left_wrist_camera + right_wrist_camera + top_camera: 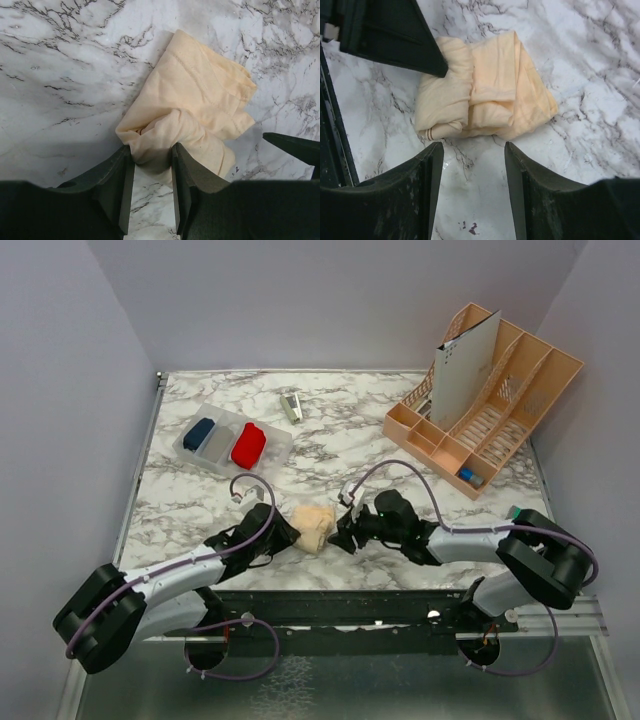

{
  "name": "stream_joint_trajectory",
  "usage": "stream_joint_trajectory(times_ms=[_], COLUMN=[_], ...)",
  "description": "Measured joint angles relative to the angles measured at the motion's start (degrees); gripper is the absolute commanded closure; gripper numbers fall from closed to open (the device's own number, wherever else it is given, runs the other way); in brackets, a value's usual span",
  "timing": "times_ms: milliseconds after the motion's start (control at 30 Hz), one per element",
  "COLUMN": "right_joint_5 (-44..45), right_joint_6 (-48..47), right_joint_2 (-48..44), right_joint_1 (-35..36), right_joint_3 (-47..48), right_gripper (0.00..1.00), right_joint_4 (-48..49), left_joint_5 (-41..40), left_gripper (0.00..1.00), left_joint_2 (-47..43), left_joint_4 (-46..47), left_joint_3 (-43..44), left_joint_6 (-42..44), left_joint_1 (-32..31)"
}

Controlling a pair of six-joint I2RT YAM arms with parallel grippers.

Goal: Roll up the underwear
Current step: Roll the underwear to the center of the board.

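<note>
We saw the peach underwear [312,526] bunched on the marble table [340,430], nearer the arms than the tray [283,447], which held a red roll [248,445]. Our left gripper [152,157] pinched the underwear's edge. Our right gripper [474,150] stood with its jaws apart, just beside the cloth.

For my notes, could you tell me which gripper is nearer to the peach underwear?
Left. The left gripper pinches the peach underwear; the right gripper stands open just short of it.
</note>
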Motion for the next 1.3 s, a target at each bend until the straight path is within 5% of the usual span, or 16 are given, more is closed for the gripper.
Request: stream_joint_trajectory(times_ms=[233, 567, 1033, 1300], right_joint_5=[-0.7, 7.6, 18.5, 18.8], right_joint_6=[-19.1, -40.2, -43.5, -41.9], right_joint_2=[-3.4, 10.8, 16.3, 17.1], right_joint_1=[6.1, 17.0, 18.0, 18.1], right_joint_3=[-6.1, -0.5, -0.2, 0.2], right_gripper=[0.44, 0.43, 0.44, 0.71], right_joint_4=[9.5, 16.1, 22.7, 22.0], left_joint_5=[0.5, 1.0, 1.6, 1.8], left_gripper=[0.62, 0.63, 0.65, 0.64], left_joint_2=[1.4, 2.6, 1.9, 1.9], left_joint_4=[-1.0, -4.3, -5.7, -5.9], left_joint_3=[1.4, 3.8, 4.0, 4.1], left_joint_6=[0.5, 1.3, 2.1, 2.5], left_joint_1=[0.0, 0.1, 0.2, 0.2])
